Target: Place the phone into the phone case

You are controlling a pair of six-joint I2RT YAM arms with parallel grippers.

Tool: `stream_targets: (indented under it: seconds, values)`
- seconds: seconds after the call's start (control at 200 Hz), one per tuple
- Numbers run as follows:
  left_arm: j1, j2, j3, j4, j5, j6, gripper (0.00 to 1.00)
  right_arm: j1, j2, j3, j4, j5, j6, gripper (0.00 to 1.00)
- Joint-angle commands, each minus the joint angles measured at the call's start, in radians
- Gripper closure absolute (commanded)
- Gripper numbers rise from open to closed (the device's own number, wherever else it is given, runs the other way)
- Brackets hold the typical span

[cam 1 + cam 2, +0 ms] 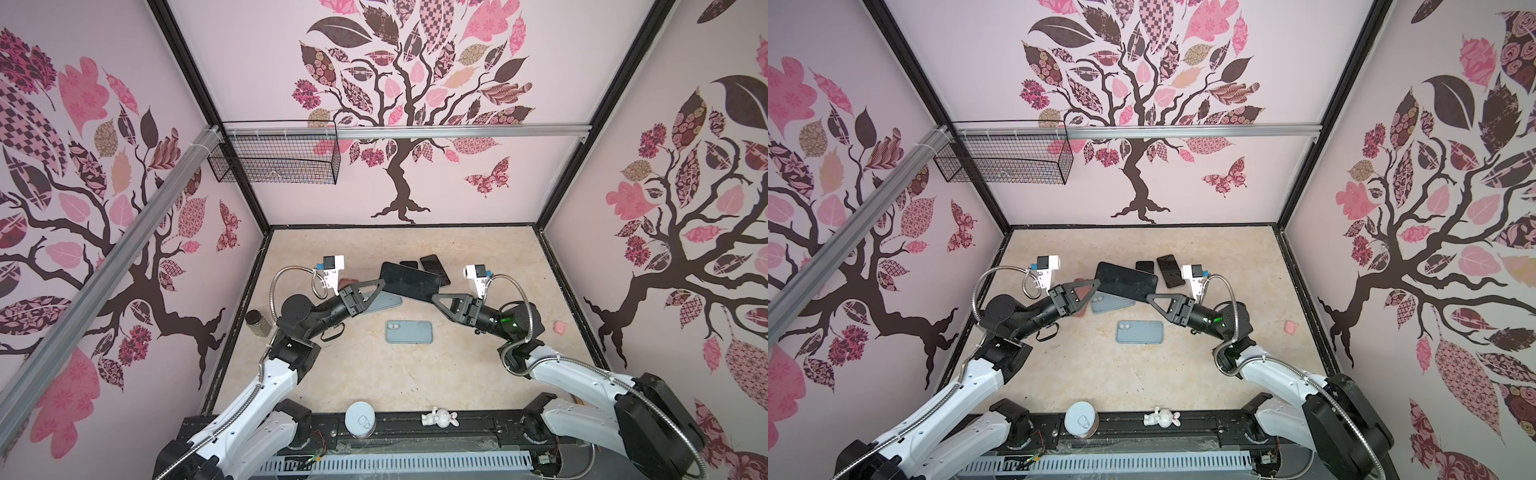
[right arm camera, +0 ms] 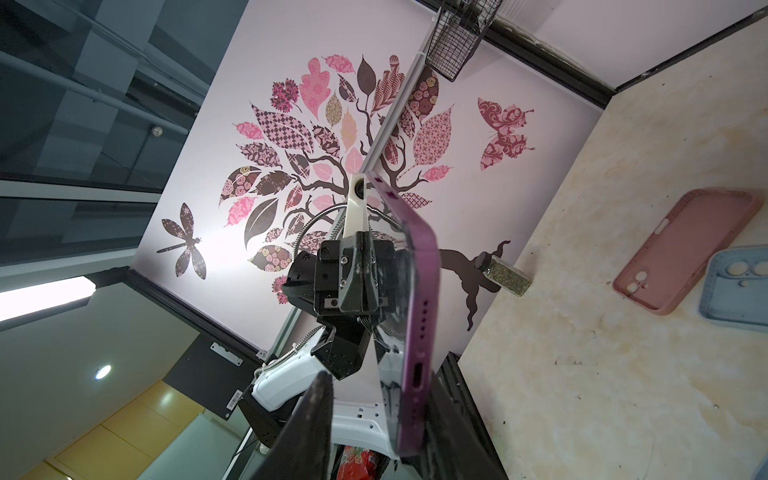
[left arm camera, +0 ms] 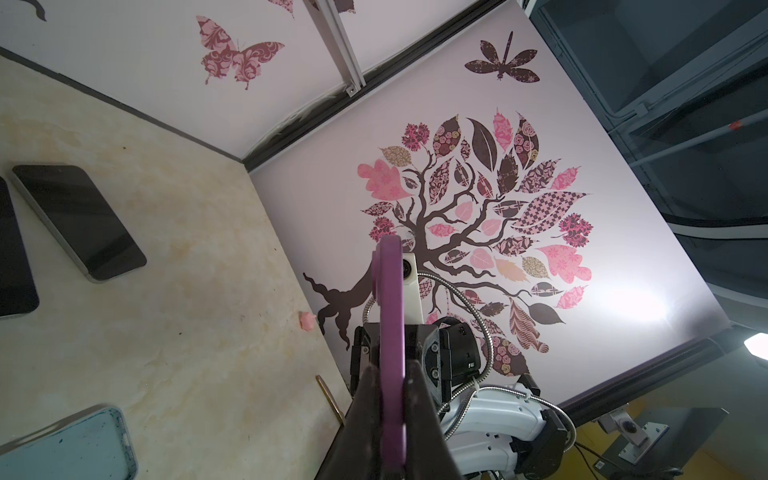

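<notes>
Purple along its rim and black across the glass, the phone (image 1: 409, 280) hangs in the air over the far middle of the worktop (image 1: 365, 374). It is not in any case yet. The left hand (image 1: 380, 284) is clenched on one short end, and the left wrist view shows the purple edge (image 3: 390, 353) pinched between its fingers. The right hand (image 1: 436, 297) straddles the opposite end. In the right wrist view one finger (image 2: 453, 436) lies against the phone while the other (image 2: 307, 424) stands clear of the glass, so this hand has no grip.

All the fitting appears to be left: bring the phone down, line it up and press it in. A blue case (image 1: 409, 331) lies flat and empty nearer the robot, apart from the phone. A pink case (image 2: 681, 249) lies beside a second blue one.

Seen close, the phone is thin and round-cornered with glossy, reflective glass, and its short end (image 2: 417, 370) has a port and a row of holes.
</notes>
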Motion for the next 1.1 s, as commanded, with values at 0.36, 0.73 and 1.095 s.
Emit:
stream_targets:
  seconds: [0.36,0.73,1.095]
  values:
    - [0.003,-0.012,-0.018,0.127,0.013,-0.061,1.00,-0.002,0.040,0.051,0.143,0.030,0.032,0.72]
    - [0.003,-0.004,-0.020,0.128,0.036,-0.064,1.00,-0.001,0.061,0.068,0.152,0.033,0.037,0.77]
    - [0.003,0.005,-0.025,0.111,0.044,-0.046,1.00,-0.002,0.060,0.072,0.153,0.038,0.043,0.89]
